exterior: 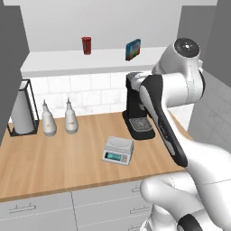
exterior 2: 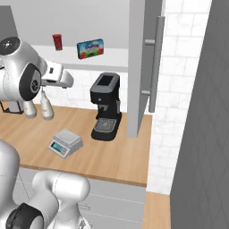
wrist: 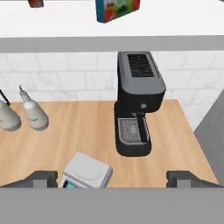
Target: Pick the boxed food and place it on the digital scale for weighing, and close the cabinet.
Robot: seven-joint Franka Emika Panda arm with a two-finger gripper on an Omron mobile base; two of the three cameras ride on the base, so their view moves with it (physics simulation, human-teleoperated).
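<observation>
Black coffee machine (wrist: 135, 103) stands between wide-spread hand (wrist: 112, 178) and shelved boxed food (wrist: 117, 8).

Raised hand (wrist: 112, 178), fingers wide apart

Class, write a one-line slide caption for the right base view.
Boxed food waits on the open cabinet shelf; scale sits empty below.

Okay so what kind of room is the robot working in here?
It looks like a kitchen: a wooden counter over grey drawers, a white tiled wall behind it, a black coffee machine and a small digital scale on top, and food in an open cabinet.
</observation>
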